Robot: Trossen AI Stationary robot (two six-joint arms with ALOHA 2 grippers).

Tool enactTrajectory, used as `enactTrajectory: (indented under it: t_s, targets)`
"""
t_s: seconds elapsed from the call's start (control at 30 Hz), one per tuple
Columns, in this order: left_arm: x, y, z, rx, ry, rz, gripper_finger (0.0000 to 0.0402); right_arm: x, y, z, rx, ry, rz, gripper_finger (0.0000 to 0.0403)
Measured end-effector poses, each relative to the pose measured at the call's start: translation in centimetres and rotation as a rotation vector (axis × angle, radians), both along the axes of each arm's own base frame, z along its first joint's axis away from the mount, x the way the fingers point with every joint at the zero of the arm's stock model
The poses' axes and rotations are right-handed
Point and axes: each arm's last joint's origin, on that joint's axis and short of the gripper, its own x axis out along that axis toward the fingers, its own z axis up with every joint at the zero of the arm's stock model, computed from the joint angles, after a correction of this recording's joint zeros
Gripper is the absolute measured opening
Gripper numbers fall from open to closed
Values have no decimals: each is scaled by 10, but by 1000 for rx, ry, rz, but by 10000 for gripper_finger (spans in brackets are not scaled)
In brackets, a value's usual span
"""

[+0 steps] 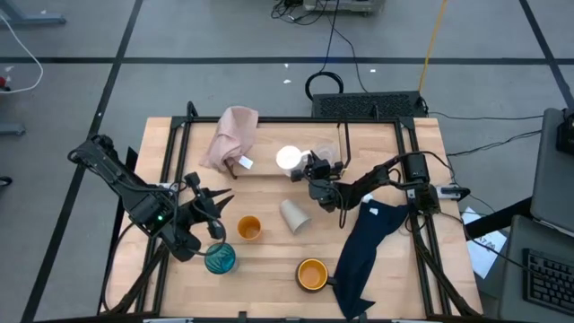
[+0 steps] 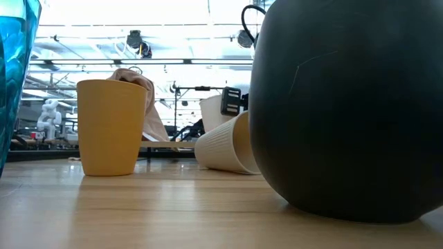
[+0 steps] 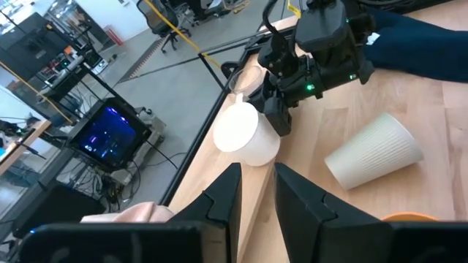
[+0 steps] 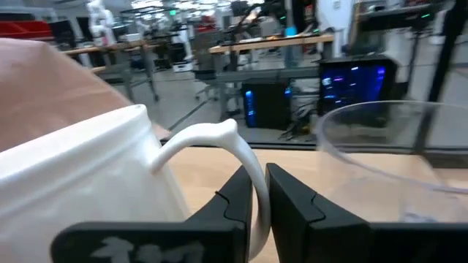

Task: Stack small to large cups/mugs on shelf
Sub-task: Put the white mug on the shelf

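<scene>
The right gripper [image 1: 314, 169] is up at the far middle of the table, right against the white handled mug [image 1: 289, 159]. From its own wrist camera the mug's handle [image 4: 241, 157] runs down between the two fingers, which stand close on either side of it; a narrow pinch, though I cannot tell whether they are pressing the handle or just letting go. The mug is tilted over, not yet upright, and a clear cup [image 4: 395, 157] sits just beside it.

The left gripper [image 1: 211, 224] waits at the near left, fingers a little apart and holding nothing, just beside the teal glass [image 1: 220, 258].

Elsewhere, the small orange cup [image 1: 248, 228] stands upright near the table's middle, the beige cup [image 1: 294, 215] lies on its side next to it, and the wider orange-yellow mug [image 1: 311, 274] sits near the front edge beside the navy cloth [image 1: 368, 242]. The pink cloth [image 1: 231, 136] lies at the far left.

So this looks like the mug-handling step, with nothing nested yet. I cannot make out the shelf for certain. Next call, by my reading: settle the mug, then fetch the following size, and the tipped beige cup will need righting.
</scene>
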Motion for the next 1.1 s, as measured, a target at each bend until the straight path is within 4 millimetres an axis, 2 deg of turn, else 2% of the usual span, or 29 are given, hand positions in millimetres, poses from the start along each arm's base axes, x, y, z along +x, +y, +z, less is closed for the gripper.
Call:
enactTrajectory:
  t_s: [0.73,1.1]
  targets:
    - [0,0,0,-1,1,-1,81,1,-3,0,7,3,25,86]
    - [0,0,0,-2,2,-2,81,2,-3,8,-56,81,36,116]
